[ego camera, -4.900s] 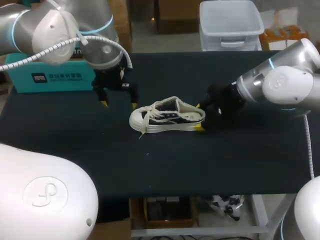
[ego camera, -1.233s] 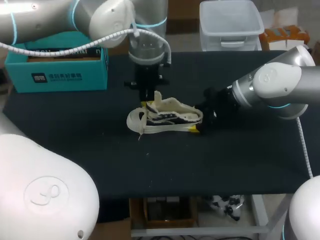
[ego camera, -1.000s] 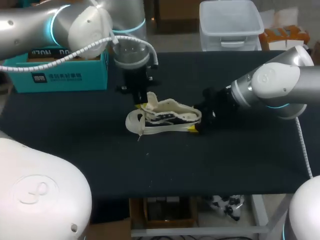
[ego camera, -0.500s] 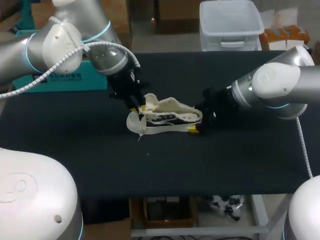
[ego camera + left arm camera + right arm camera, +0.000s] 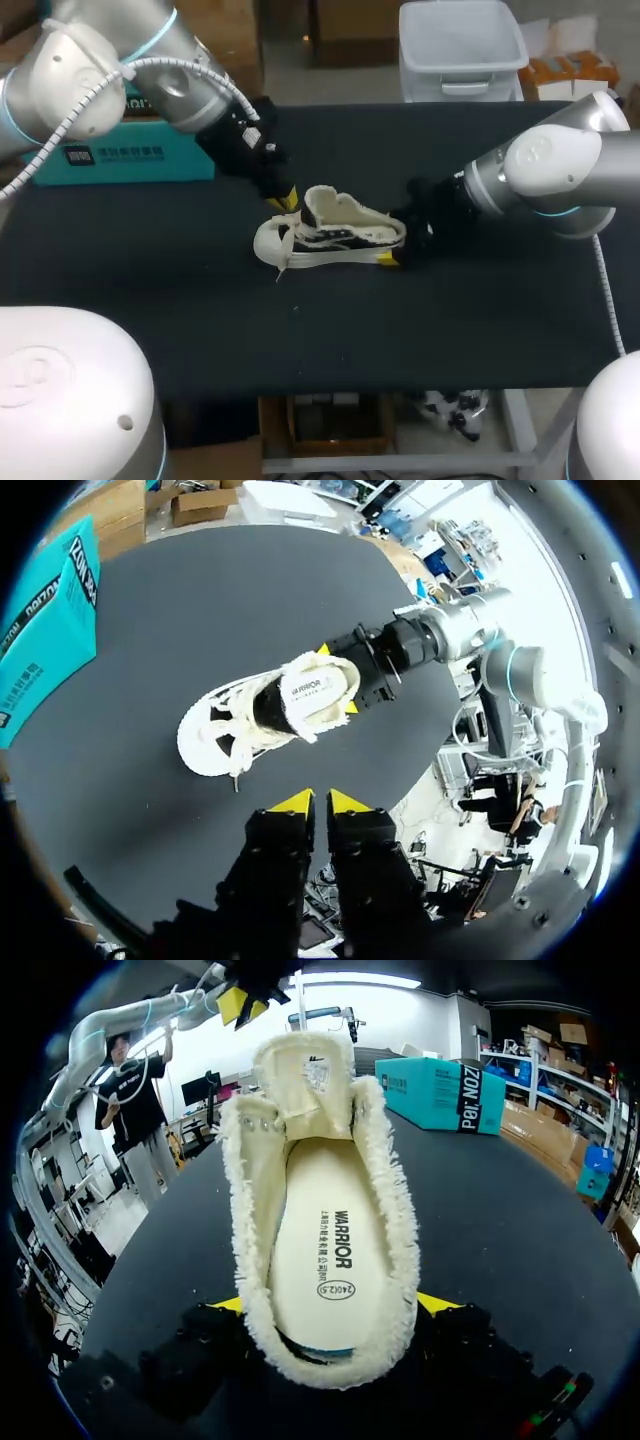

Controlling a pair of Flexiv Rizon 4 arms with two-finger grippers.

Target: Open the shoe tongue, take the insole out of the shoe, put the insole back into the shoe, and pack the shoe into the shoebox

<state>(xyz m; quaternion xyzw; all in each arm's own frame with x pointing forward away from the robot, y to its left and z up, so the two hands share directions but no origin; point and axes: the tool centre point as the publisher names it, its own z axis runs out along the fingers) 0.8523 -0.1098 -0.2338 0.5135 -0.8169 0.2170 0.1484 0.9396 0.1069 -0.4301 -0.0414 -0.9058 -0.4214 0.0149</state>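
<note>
Frayed cream low-top canvas sneaker with dark side panels [image 5: 330, 235] upright on its sole mid-table on the black tabletop [image 5: 450, 330], heel clamped in the right gripper [image 5: 396, 238].

At the table's back left, a teal cardboard shoebox [image 5: 110, 155], top hidden behind the left arm [image 5: 150, 70], so contents impossible to tell. Inside the sneaker, seen from the right wrist, a cream printed insole [image 5: 325, 1250] lying flat, ringed by a ragged fringed collar; cream tongue [image 5: 300, 1080] standing up at the far end, toe hidden behind it. Loose white laces [image 5: 225, 715] spread over the toe in the left wrist view. Yellow tips pressed against both sides of the heel; rest of the right gripper dark and hard to make out from above. Left gripper [image 5: 283, 197] just beside the raised tongue, apart from it, fingers drawn nearly together around nothing.
</note>
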